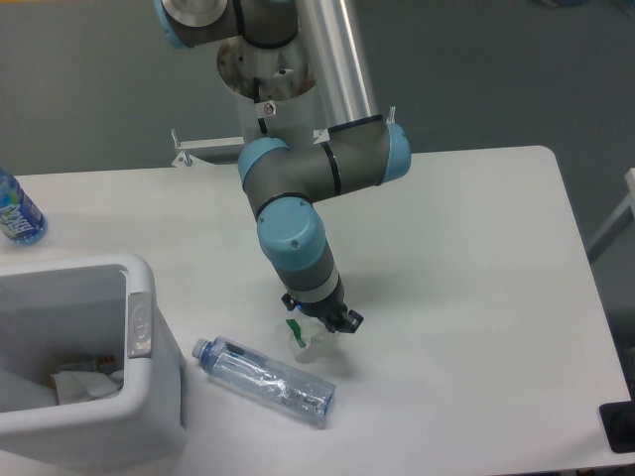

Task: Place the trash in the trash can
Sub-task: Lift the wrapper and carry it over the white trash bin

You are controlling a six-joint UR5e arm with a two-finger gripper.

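Note:
My gripper [319,323] is shut on the small white paper wrapper with a green patch [301,333], which lies on the table near its middle front. The clear crinkled plastic bottle with a pale blue cap [265,381] lies on its side on the table, below and left of the gripper. The white trash can [139,387] stands at the front left corner, with a grey oval tab [139,324] on its rim and some crumpled paper inside.
An upright bottle with a bright blue label [16,210] stands at the far left edge of the table. A white metal bracket [198,149] sits behind the arm's base. A dark object [619,426] shows at the lower right edge.

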